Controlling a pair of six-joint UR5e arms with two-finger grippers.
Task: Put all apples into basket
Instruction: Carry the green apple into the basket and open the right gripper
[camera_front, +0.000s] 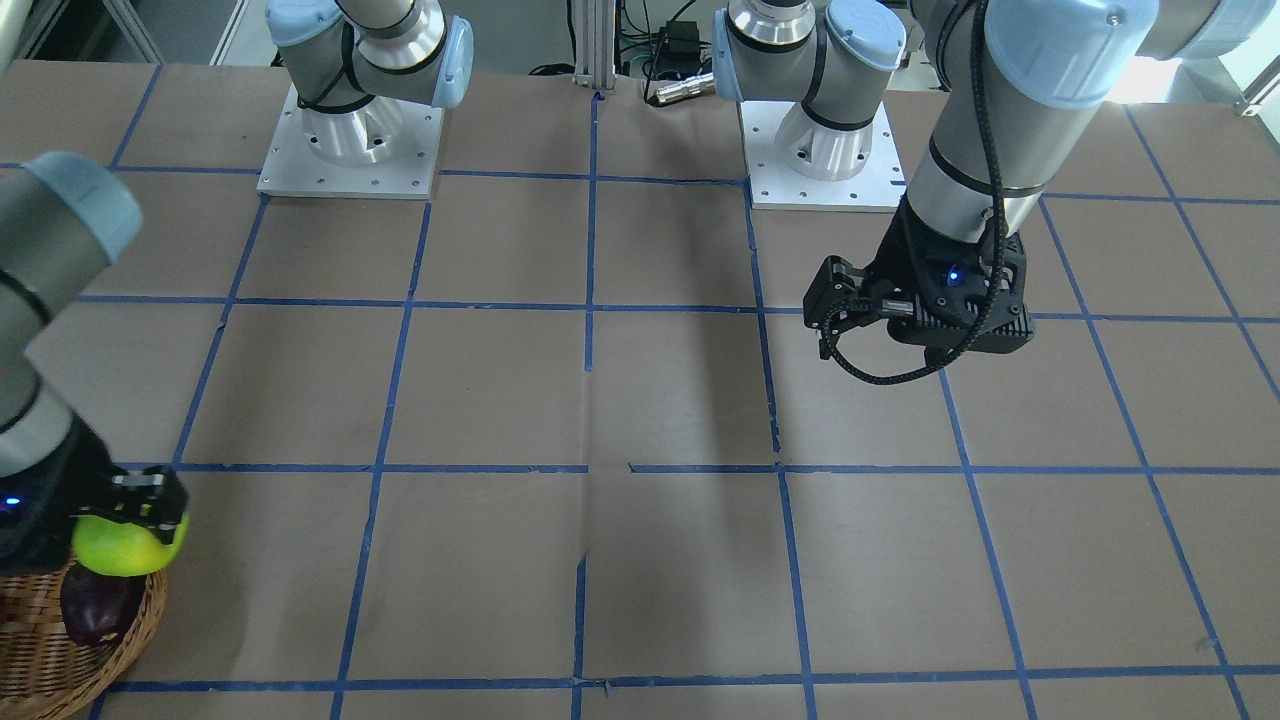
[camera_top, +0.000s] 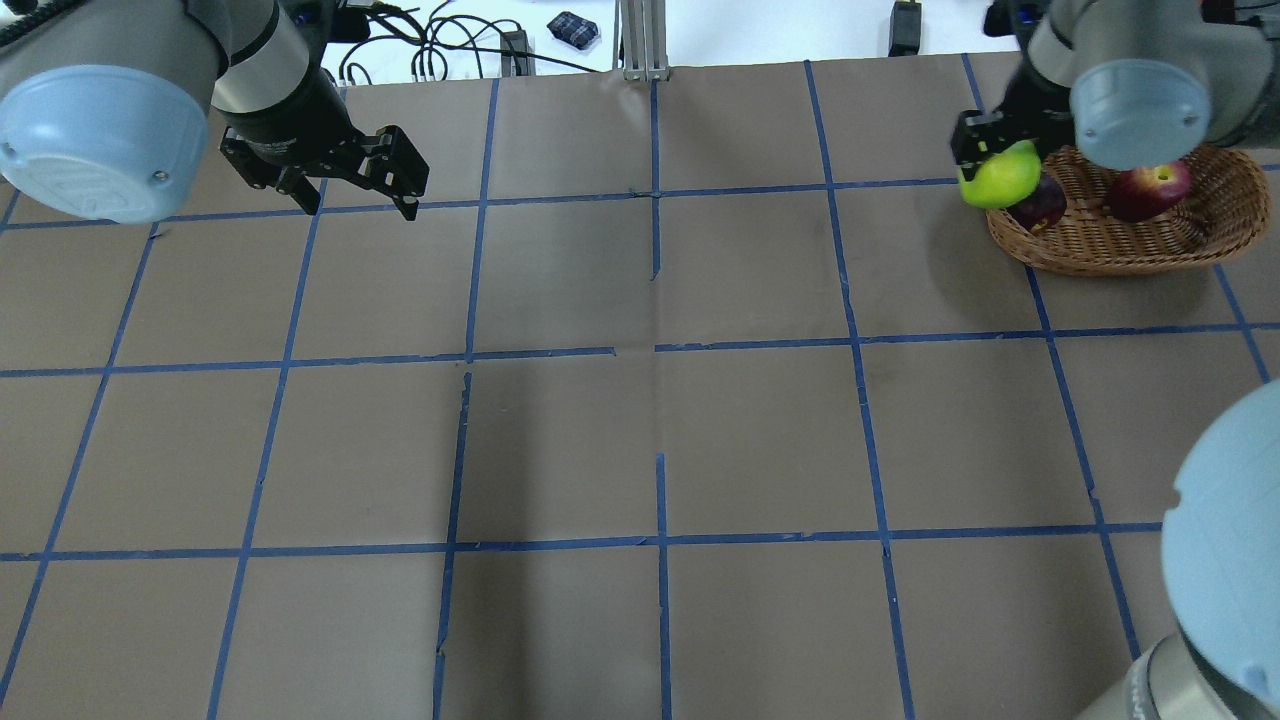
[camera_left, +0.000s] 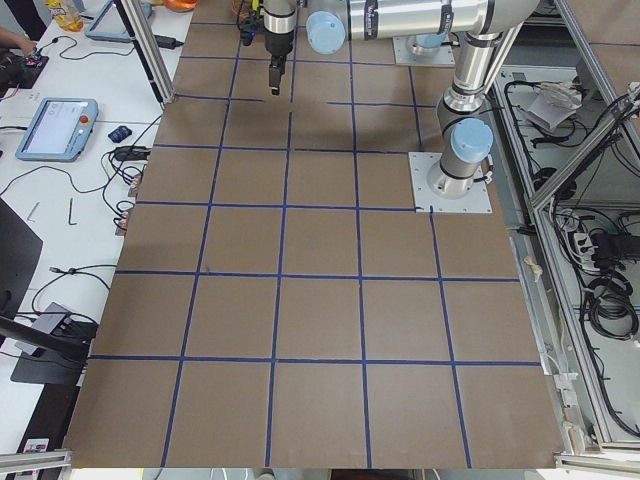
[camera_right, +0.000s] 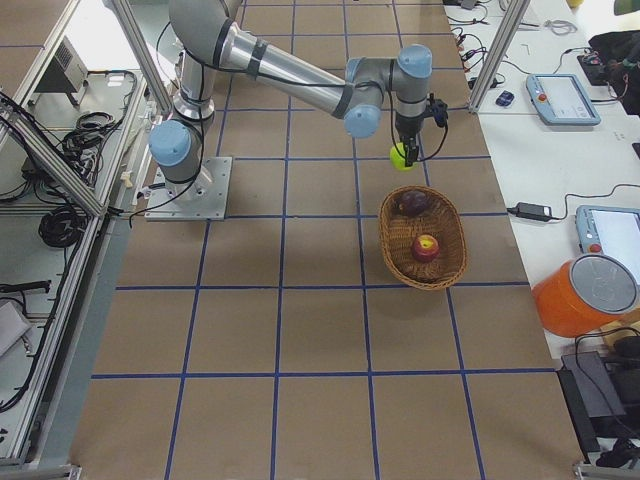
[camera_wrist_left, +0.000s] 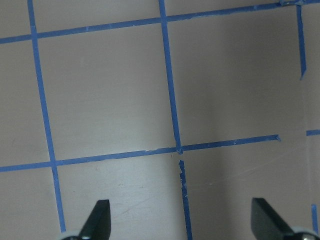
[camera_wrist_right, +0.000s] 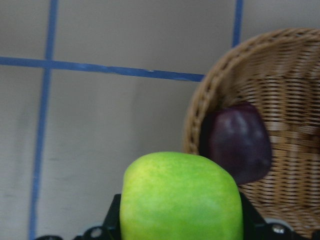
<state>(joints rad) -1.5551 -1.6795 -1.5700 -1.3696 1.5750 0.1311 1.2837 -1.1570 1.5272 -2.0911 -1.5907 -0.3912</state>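
My right gripper (camera_top: 985, 160) is shut on the lime green apple (camera_top: 998, 176) and holds it in the air just beside the rim of the brown wicker basket (camera_top: 1110, 245). The apple also shows in the front view (camera_front: 122, 545), the right side view (camera_right: 402, 156) and the right wrist view (camera_wrist_right: 181, 197). The maroon-purple apple (camera_top: 1040, 204) lies inside the basket at its near end, also in the right wrist view (camera_wrist_right: 240, 142). The red apple (camera_top: 1150, 188) lies in the basket's middle. My left gripper (camera_top: 380, 180) is open and empty above the table left of the middle.
The table is brown paper with a blue tape grid (camera_top: 655, 345). Both arm bases (camera_front: 350, 140) stand on metal plates at the robot's side. Cables and small devices (camera_top: 470, 45) lie beyond the far table edge.
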